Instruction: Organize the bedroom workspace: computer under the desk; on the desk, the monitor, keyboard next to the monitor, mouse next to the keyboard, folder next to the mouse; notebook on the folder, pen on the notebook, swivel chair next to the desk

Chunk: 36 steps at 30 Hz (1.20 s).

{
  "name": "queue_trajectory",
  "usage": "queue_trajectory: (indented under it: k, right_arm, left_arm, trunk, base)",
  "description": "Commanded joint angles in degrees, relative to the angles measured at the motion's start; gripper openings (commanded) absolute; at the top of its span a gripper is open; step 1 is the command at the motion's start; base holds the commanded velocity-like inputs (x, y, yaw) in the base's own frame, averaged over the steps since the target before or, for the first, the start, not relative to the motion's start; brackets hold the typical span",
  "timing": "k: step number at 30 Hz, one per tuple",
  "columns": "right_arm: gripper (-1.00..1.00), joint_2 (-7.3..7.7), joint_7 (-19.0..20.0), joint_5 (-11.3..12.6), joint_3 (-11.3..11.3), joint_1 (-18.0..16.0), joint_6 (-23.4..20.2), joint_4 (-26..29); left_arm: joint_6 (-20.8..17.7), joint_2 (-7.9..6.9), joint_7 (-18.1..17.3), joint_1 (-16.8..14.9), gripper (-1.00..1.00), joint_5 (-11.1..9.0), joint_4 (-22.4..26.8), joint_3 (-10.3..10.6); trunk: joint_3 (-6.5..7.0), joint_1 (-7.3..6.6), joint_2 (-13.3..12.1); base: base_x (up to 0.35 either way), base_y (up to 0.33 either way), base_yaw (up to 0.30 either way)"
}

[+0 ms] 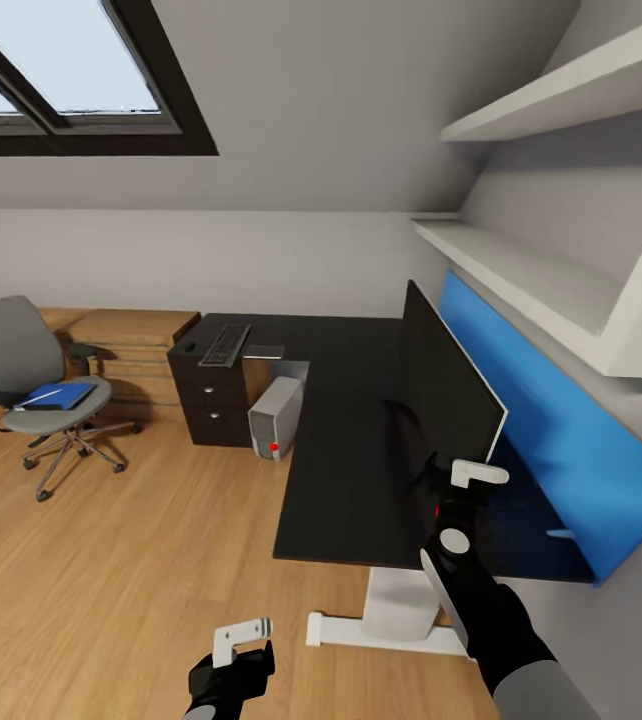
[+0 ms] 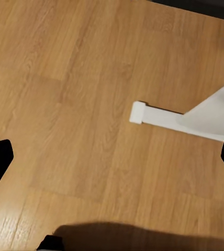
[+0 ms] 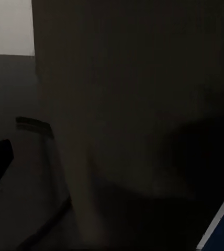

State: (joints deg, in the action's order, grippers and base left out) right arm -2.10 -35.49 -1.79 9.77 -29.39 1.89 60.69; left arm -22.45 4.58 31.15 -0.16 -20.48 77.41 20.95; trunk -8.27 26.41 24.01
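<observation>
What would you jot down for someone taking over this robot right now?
Right gripper: up against the monitor on the desk; grip unclear.
Left gripper: open, holding nothing, low over the floor.
Done: computer under the desk; keyboard, mouse and notebook lie at the desk's far end.
Left: folder is on the swivel chair, which stands apart from the desk; group everything by the monitor, stack it, bring the chair over.
</observation>
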Motion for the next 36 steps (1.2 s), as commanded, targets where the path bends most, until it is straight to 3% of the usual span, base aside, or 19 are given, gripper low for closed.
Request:
queue_trajectory:
  k: [1, 15, 36]
  right_arm:
    - [1.00, -0.01, -0.28, -0.20, 0.07, -0.06, 0.09, -0.05]
    - [1.00, -0.09, -0.11, -0.23, 0.24, -0.06, 0.12, 0.03]
    - [1.00, -0.10, -0.11, -0.24, 0.16, -0.06, 0.13, -0.11]
  left_arm:
    - [-0.13, -0.01, 0.41, -0.02, 1.00, -0.45, 0.11, 0.06]
    - [-0.13, -0.01, 0.49, -0.02, 1.00, -0.44, 0.11, 0.06]
    - [-0.17, -0.10, 0.49, -0.02, 1.00, -0.48, 0.11, 0.06]
  trunk:
    - [-0.10, 0.03, 0.11]
    - [-0.10, 0.03, 0.11]
    - [-0.10, 0.03, 0.11]
  base:
    - [-0.001, 0.122, 0.000]
    - [0.000, 0.016, 0.000]
    - [-0.328, 0.000, 0.000]
